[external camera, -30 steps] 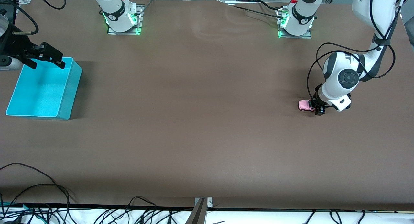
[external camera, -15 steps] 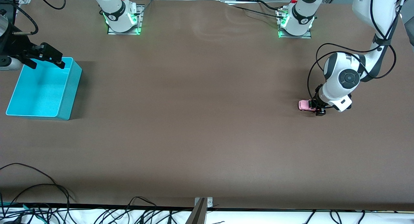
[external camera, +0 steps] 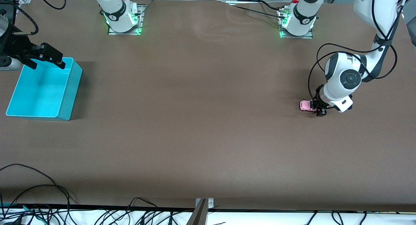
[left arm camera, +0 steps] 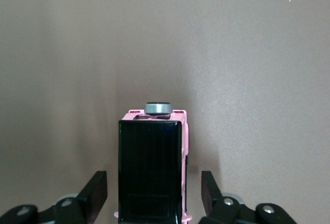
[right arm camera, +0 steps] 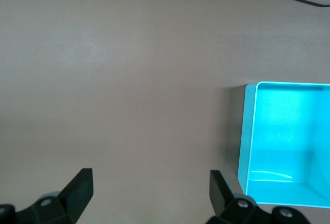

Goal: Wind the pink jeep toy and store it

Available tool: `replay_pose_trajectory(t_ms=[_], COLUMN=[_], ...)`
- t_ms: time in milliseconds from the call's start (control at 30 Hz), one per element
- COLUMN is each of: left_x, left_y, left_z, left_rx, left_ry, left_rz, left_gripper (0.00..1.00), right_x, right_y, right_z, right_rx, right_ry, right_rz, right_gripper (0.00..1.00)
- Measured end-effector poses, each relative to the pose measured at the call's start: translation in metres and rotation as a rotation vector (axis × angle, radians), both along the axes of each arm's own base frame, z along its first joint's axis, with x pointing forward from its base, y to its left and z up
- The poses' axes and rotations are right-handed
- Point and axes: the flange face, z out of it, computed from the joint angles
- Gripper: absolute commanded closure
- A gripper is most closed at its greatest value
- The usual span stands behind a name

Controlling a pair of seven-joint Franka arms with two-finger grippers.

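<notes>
The pink jeep toy (external camera: pixel 305 105) stands on its wheels on the brown table toward the left arm's end. In the left wrist view its black roof (left arm camera: pixel 152 167) fills the space between my fingers, with a grey spare wheel at its end. My left gripper (external camera: pixel 317 108) (left arm camera: pixel 153 193) is down at the table and straddles the jeep. It is open, and a gap shows on each side between the fingers (left arm camera: pixel 95 190) and the car. My right gripper (external camera: pixel 47 65) (right arm camera: pixel 149 188) waits open and empty high above the table beside the turquoise bin (external camera: pixel 70 88) (right arm camera: pixel 247 131).
The turquoise bin is empty and sits at the right arm's end of the table. Both arm bases (external camera: pixel 123 20) (external camera: pixel 297 21) stand along the table edge farthest from the front camera. Loose cables (external camera: pixel 39 189) and a metal bracket (external camera: pixel 204 204) lie at the nearest edge.
</notes>
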Motion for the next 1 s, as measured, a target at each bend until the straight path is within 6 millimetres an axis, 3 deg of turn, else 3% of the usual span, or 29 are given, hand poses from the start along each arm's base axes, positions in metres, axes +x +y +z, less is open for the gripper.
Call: replay_pose_trajectory(t_ms=[300, 500, 633, 1000], left_x=[0.0010, 0.0022, 0.0027, 0.0040], left_y=[-0.0049, -0.0061, -0.0072, -0.0044], left_z=[0.0009, 0.0019, 0.0028, 0.0036], left_rx=[-0.010, -0.011, -0.012, -0.021], left_ry=[-0.001, -0.004, -0.005, -0.008], left_rz=[-0.010, -0.012, -0.014, 0.008], left_gripper=[0.24, 0.62, 0.79, 0.83], right_x=[0.0000, 0.0000, 0.0000, 0.0000], right_y=[-0.0001, -0.0001, -0.0001, -0.0003], right_z=[0.0000, 0.0000, 0.0000, -0.0003], right_rx=[0.000, 0.000, 0.000, 0.000], right_ry=[0.000, 0.000, 0.000, 0.001], right_rz=[0.000, 0.000, 0.000, -0.001], right_gripper=[0.00, 0.00, 0.00, 0.00])
